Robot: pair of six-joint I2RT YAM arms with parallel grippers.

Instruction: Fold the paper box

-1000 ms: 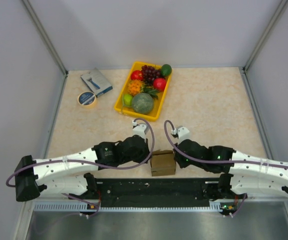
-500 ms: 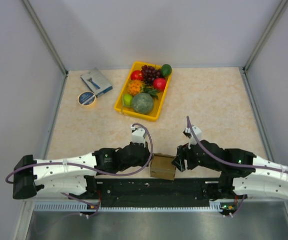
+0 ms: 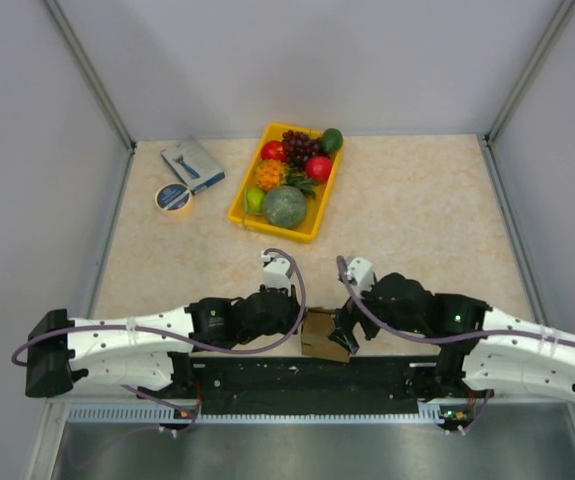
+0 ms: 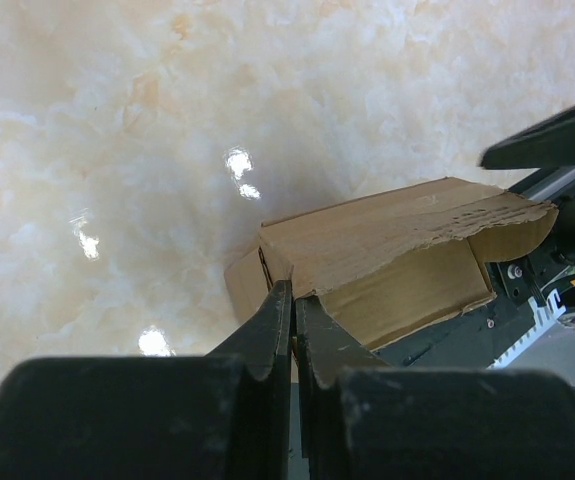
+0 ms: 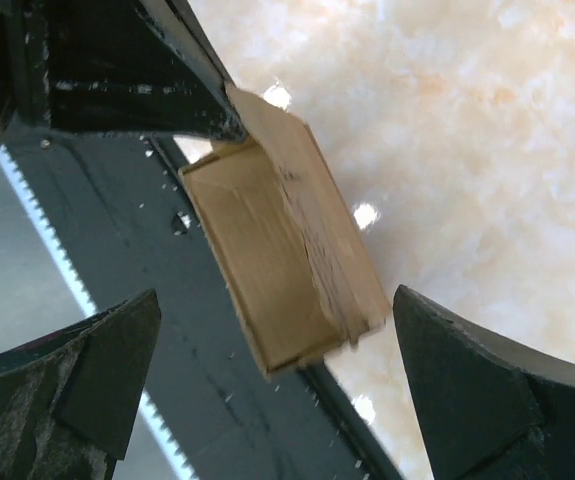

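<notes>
The paper box (image 3: 319, 336) is a small brown cardboard shape, partly folded, held in the air over the table's near edge between the two arms. My left gripper (image 3: 298, 322) is shut, pinching the box's left wall; the left wrist view shows the fingertips (image 4: 280, 300) closed on the corner of the paper box (image 4: 387, 255). My right gripper (image 3: 347, 336) stands wide open at the box's right end. In the right wrist view its fingers (image 5: 112, 360) are spread on either side of the open-sided paper box (image 5: 287, 240) without touching it.
A yellow tray (image 3: 239, 205) of fruit sits at the back centre. A tape roll (image 3: 173, 198) and a blue-grey packet (image 3: 193, 164) lie at the back left. The black base rail (image 3: 307, 378) runs right under the box's near side.
My right gripper let go of the box's right side, opened wide, drew back a little, then came in round the box's end. The left gripper stayed shut on the box.
</notes>
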